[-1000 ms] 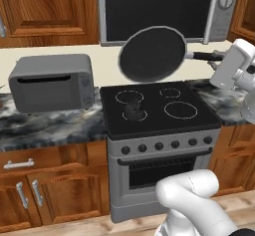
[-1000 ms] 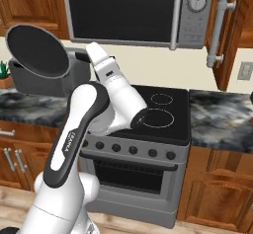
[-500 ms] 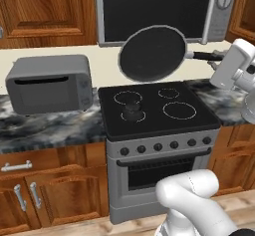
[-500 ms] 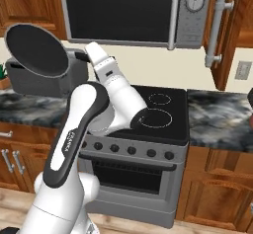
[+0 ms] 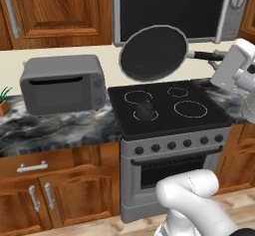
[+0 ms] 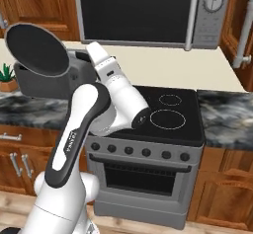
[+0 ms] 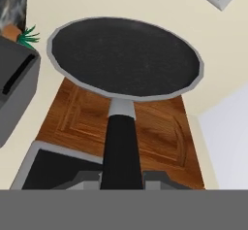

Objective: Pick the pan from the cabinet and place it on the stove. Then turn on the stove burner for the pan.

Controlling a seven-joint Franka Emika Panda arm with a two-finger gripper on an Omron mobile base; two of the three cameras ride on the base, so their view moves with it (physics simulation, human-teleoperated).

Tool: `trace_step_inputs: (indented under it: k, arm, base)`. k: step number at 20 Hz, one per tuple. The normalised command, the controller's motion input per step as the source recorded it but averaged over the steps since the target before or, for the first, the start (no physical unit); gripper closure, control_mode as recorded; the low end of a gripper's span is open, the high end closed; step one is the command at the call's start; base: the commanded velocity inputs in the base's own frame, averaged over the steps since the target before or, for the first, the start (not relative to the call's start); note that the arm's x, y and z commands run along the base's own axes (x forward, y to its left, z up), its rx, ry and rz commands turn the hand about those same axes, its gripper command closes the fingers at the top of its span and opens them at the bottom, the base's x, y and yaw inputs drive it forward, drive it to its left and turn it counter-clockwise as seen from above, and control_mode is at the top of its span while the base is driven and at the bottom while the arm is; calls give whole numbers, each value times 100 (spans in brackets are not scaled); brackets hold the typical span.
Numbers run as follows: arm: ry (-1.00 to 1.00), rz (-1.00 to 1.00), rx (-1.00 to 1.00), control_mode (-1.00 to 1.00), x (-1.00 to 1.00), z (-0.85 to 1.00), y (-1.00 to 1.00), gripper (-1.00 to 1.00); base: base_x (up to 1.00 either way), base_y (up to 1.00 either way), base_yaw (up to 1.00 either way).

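The gripper (image 7: 121, 178) is squeezed tight on the pan's long black handle. The pan (image 5: 154, 53) is up in the air, tilted, above the stove (image 5: 169, 111), near the toaster oven (image 5: 62, 83).

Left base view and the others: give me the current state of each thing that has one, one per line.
pan: held by its handle, tilted, in the air above the stove's back edge
end effector: shut on the pan's handle
stove: a small dark object on its left rings
cabinet: door shut
microwave: door shut
toaster oven: door shut, on the counter left of the stove
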Motion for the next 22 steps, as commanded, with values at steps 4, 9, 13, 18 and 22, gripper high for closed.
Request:
trace_step_inputs:
  k: [4, 9, 13, 18, 22]
  arm:
    - [0, 0, 0, 100, 0, 0, 0, 100]
    - [0, 0, 0, 100, 0, 0, 0, 100]
    - [0, 0, 0, 100, 0, 0, 0, 100]
    - [0, 0, 0, 100, 0, 0, 0, 100]
    - [0, 0, 0, 100, 0, 0, 0, 100]
  base:
    - [27, 50, 0]
    - [44, 25, 1]
    - [49, 5, 7]
    - [27, 4, 14]
    - [13, 8, 16]
